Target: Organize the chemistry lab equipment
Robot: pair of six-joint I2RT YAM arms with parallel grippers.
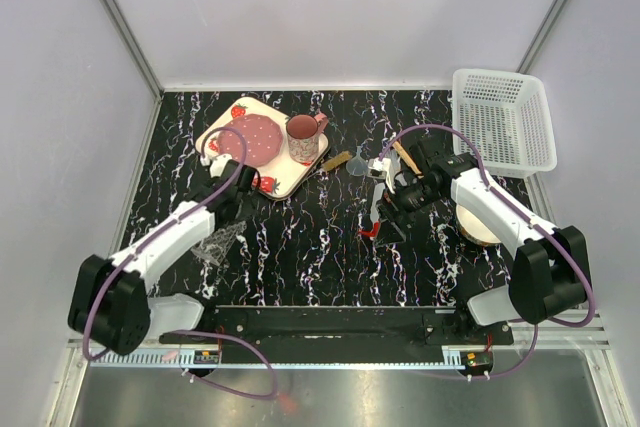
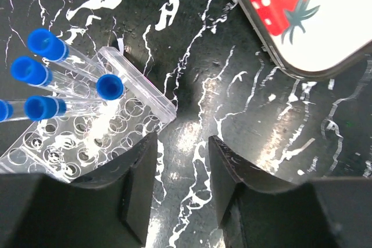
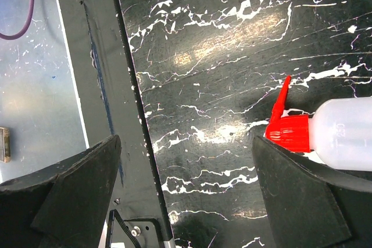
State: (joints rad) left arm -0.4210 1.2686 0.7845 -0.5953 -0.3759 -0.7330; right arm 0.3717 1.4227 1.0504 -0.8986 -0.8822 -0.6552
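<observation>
The clear tube rack (image 2: pixel 87 143) lies on the black marbled table with several blue-capped tubes (image 2: pixel 43 74) in it; it also shows in the top view (image 1: pixel 220 243). My left gripper (image 2: pixel 181 140) is open and empty just right of the rack, near the tray corner (image 1: pixel 236 209). The red-capped squeeze bottle (image 3: pixel 343 135) lies on its side, its red cap (image 3: pixel 286 130) beside my right fingertip. My right gripper (image 3: pixel 186 143) is wide open and empty over the table (image 1: pixel 388 209). The bottle (image 1: pixel 375 209), a clear funnel (image 1: pixel 358 163) and wooden-handled tools (image 1: pixel 336 161) lie mid-table.
The strawberry-print tray (image 1: pixel 225 129) with pink plate and mug (image 1: pixel 303 139) stands at back left; its corner shows in the left wrist view (image 2: pixel 302 39). A white basket (image 1: pixel 505 119) is at back right. A cream bowl (image 1: pixel 478 229) sits under my right arm.
</observation>
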